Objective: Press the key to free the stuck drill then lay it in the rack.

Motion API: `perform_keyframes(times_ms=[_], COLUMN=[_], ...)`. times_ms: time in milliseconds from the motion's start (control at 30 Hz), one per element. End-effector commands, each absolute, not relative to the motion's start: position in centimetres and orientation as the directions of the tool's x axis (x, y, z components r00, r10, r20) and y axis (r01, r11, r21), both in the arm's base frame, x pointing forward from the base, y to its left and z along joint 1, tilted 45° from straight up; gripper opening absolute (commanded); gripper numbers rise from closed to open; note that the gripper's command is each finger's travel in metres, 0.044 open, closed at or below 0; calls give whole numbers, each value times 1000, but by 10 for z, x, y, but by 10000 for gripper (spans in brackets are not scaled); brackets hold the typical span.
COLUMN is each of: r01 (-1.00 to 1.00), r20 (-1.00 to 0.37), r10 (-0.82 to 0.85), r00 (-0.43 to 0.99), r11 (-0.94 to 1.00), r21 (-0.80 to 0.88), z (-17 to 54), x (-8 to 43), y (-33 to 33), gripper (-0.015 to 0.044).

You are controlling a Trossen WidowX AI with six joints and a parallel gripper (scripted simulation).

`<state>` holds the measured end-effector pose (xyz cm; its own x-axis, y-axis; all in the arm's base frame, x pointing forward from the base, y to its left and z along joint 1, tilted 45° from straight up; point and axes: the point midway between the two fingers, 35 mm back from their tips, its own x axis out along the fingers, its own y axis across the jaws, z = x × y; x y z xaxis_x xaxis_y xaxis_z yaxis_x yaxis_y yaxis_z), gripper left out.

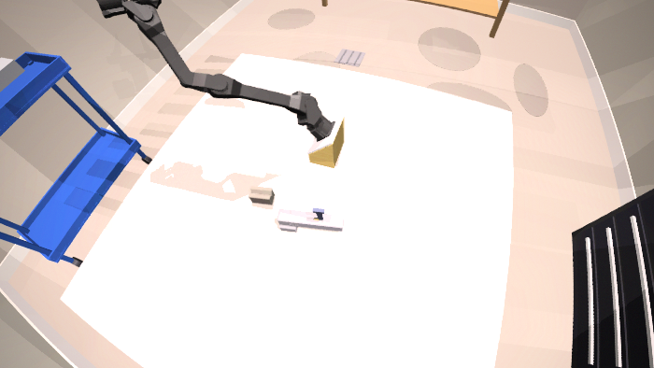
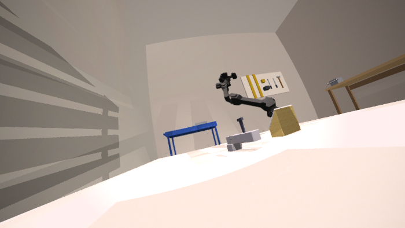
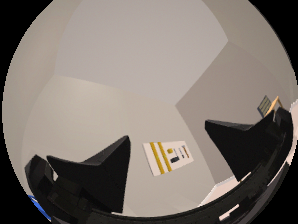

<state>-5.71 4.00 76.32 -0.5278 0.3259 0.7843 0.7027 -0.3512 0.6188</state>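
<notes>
My gripper (image 2: 226, 80) (image 3: 169, 132) is open and empty, raised high and turned toward the back wall. Its two black fingers stand wide apart in the wrist view. In the top view it is partly cut off at the top left. Far from it, a pale grey long block (image 1: 299, 219) (image 2: 244, 138) carries a dark upright T-shaped piece (image 1: 319, 212) (image 2: 241, 124); I cannot tell whether this is the drill or the key. A small grey block (image 1: 288, 229) (image 2: 234, 147) sits low at one end. A small beige block (image 1: 261, 194), possibly the rack, stands separately nearby.
A wooden wedge (image 1: 322, 157) (image 2: 284, 122) stands at the arm's base. A blue cart (image 1: 84, 187) (image 2: 191, 130) stands to the left. A tool board (image 2: 272, 87) (image 3: 180, 152) hangs on the wall. A black panel with white bars (image 1: 603, 290) is at the right in the top view.
</notes>
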Motion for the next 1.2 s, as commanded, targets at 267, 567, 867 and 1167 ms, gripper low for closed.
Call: perform_keyframes(times_ms=[267, 567, 867, 1167], r01=[697, 384, 109, -147], r20=[781, 584, 413, 193], r10=[330, 564, 748, 907], r00=[-530, -584, -520, -375], r11=[-354, -441, -421, -264], r21=[623, 811, 901, 953], z=[763, 719, 673, 608], x=[-59, -137, -159, -149], y=[41, 118, 199, 290], gripper=[164, 0, 0, 0])
